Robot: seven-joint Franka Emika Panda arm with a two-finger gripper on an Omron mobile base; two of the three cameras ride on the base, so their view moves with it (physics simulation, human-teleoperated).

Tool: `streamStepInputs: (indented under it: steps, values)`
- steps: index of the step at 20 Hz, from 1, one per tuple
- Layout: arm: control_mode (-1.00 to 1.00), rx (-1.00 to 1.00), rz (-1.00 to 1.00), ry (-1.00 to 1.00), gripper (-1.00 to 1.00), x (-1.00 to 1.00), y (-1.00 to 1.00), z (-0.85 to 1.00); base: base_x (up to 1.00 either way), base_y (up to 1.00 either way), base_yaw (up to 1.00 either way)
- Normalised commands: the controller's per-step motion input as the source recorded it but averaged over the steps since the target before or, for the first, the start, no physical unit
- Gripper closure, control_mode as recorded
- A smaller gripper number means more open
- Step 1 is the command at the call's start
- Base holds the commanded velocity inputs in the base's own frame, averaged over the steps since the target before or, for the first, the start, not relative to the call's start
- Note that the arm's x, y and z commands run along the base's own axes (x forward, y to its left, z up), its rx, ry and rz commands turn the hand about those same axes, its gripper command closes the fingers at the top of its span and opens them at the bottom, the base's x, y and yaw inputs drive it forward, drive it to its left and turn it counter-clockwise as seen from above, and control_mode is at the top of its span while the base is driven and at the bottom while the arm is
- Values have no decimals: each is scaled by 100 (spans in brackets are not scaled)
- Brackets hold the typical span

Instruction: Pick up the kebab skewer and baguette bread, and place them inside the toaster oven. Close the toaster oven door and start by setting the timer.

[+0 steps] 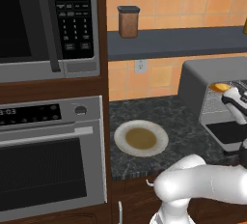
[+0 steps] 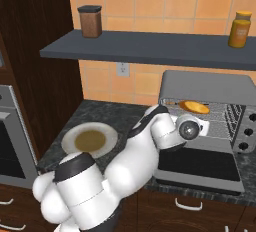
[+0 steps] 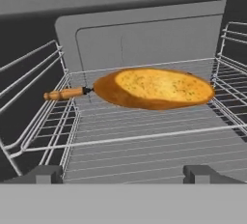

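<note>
Dark fingertips (image 3: pixel 123 174) sit spread wide with nothing pinched, so the loading step looks done. Just ahead on the wire rack (image 3: pixel 144 146) lies the baguette bread (image 3: pixel 157 89), the kebab skewer (image 3: pixel 65 93) poking out beside it inside the toaster oven (image 2: pixel 210 83). Next I'd back out and swing the toaster oven door (image 2: pixel 197 163) up.

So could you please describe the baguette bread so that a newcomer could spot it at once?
Find the grey toaster oven on the dark counter, door dropped open. On its wire rack lies the baguette bread, a golden-orange oval with a darker crust; the thin tan skewer poking out beside it is the only other item there.
</note>
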Motion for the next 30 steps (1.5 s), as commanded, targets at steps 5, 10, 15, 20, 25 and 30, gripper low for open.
streamStepInputs:
  steps: [5, 10, 15, 20, 25, 30]
  values:
    - [-100, 0, 0, 0, -100, -85, -19, 0, 0, 0, 0]
    - [-100, 0, 0, 0, -100, -92, -28, 0, 0, 0, 0]
    - [-100, 0, 0, 1, -100, -49, -5, 0, 0, 0, 0]
    - [-100, 0, 0, 1, -100, -22, 0, 0, 0, 0, 0]
    - [-100, 0, 0, 1, -100, -15, -5, 0, 0, 0, 0]
    - [-100, 0, 0, 0, -100, -10, -22, 0, 0, 0, 0]
